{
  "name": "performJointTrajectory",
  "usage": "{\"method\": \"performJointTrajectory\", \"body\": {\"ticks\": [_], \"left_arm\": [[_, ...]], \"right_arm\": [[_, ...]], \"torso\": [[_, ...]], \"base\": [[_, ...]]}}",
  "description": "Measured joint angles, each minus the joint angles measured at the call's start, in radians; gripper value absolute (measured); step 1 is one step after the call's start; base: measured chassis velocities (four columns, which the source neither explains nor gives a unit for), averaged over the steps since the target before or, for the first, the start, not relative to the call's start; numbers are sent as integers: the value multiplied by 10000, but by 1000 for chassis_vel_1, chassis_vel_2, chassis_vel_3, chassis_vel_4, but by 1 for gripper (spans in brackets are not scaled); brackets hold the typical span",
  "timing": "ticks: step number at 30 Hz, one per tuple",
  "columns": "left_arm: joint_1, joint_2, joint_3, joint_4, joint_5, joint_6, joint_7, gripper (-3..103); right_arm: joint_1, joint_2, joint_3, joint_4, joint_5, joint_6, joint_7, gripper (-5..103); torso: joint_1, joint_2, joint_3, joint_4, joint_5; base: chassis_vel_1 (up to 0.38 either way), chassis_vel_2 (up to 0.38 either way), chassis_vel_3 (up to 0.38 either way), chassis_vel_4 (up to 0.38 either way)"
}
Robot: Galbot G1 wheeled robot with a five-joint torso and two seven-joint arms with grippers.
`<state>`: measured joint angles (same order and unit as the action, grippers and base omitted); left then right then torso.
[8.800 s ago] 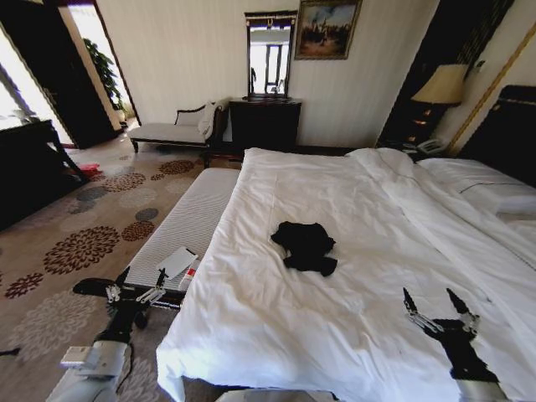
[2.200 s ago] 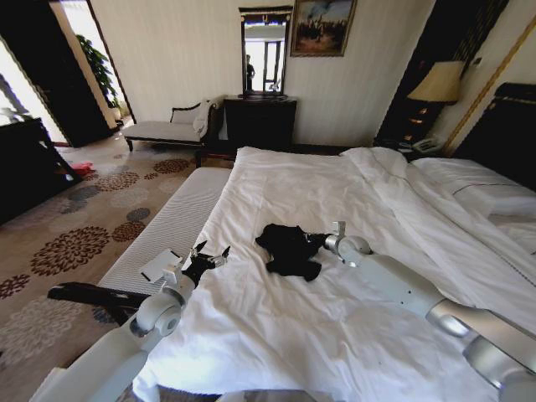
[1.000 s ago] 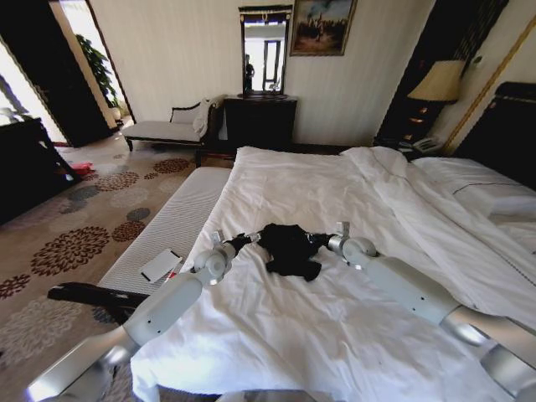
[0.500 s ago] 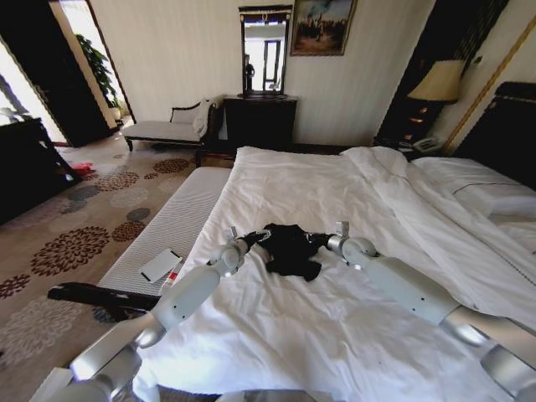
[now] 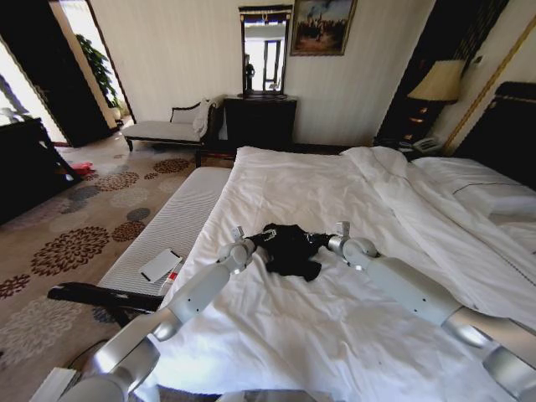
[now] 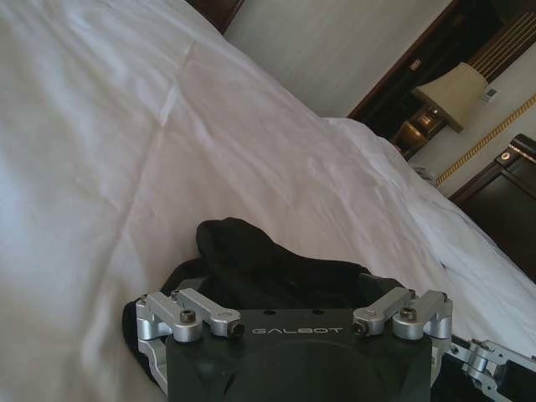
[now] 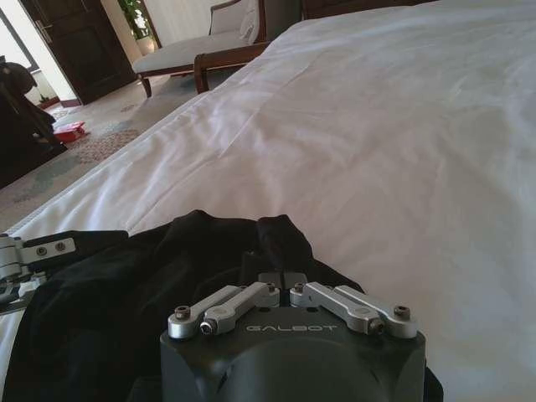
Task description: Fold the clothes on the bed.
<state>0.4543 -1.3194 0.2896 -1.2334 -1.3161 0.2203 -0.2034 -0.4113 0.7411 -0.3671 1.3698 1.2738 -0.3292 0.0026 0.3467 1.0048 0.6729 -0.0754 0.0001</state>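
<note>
1. On the large bed with the white duvet (image 5: pixel 352 327), near its middle and toward the foot edge, lies the crumpled black cotton T-shirt (image 5: pixel 291 249), bunched in a small heap with nothing else on the cover around it.
2. The left gripper (image 5: pixel 261 236) reaches from the foot side of the bed and meets the shirt's near-left edge; in the left wrist view its linkage arms are spread wide with black cloth (image 6: pixel 276 272) between them, so it stands open around the fabric, though whether the tips pinch anything cannot be told.
3. The right gripper (image 5: pixel 316 239) comes in from the other side and sits at the shirt's right edge; in the right wrist view its two fingers (image 7: pixel 280 280) are drawn together at the tips right on a raised fold of the shirt (image 7: pixel 126 293), pinched onto the cloth.
4. The two grippers face each other across the heap, each touching it.
5. Beside the bed's foot stands the long white-cushioned bench (image 5: pixel 180 222), with a flat white card-like object (image 5: pixel 162 265) lying at its near end.
</note>
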Motion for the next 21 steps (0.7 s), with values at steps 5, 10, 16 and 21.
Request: {"method": "performJointTrajectory", "body": {"ticks": [5, 10, 16, 21], "left_arm": [[-98, -189, 24, 155, 15, 1, 59, 99], [-139, -355, 8, 371, 10, 1, 31, 89], [-139, -367, -53, 489, -10, 1, -35, 67], [-169, -361, -168, 659, -11, -24, -102, 45]], "right_arm": [[-30, 21, 22, 8, -5, 4, 7, 1], [-37, 32, 33, -8, -5, 9, 12, 1], [-37, 9, 34, -4, -6, 9, 15, 1], [-34, -28, 28, 2, -9, 9, 16, 1]], "torso": [[-1, 0, 0, 1, -1], [0, 0, 0, 1, 0], [0, 0, 0, 2, -1], [0, 1, 0, 2, -1]], "base": [[0, 0, 0, 0], [0, 0, 0, 0], [0, 0, 0, 0], [0, 0, 0, 0]]}}
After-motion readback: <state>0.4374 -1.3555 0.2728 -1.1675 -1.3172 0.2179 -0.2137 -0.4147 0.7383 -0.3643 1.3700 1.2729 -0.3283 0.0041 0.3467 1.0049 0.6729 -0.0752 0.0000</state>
